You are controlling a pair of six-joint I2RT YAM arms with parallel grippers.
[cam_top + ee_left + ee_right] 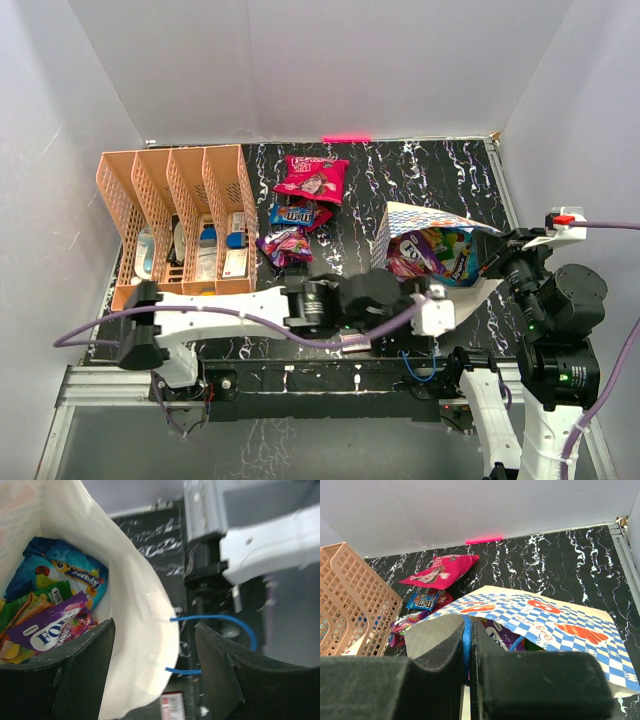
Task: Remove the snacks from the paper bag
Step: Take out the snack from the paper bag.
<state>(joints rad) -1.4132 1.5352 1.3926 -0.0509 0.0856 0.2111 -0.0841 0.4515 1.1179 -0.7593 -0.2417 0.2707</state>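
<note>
While right fingers [432, 650] clamp the paper bag [545, 625] by its cord [467, 635], your open left fingers [85, 675] straddle the rim [167, 640] and could pinch paper, not snacks [55, 625].

Checkered paper bag [428, 222], mouth open, purple pkt [47, 629] inside, pink pkt [312, 178], blue pkt [298, 214] outside, left

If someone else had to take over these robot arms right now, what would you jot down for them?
Left gripper: open, fingers either side of the paper bag rim, holding nothing.
Right gripper: shut on the bag's blue cord handle.
Done: four snacks lie on the table beside the orange rack: pink packet, dark-blue packet, red packet, purple-pink packet.
Left: several more inside the bag, including a purple packet and a light-blue packet.
</note>
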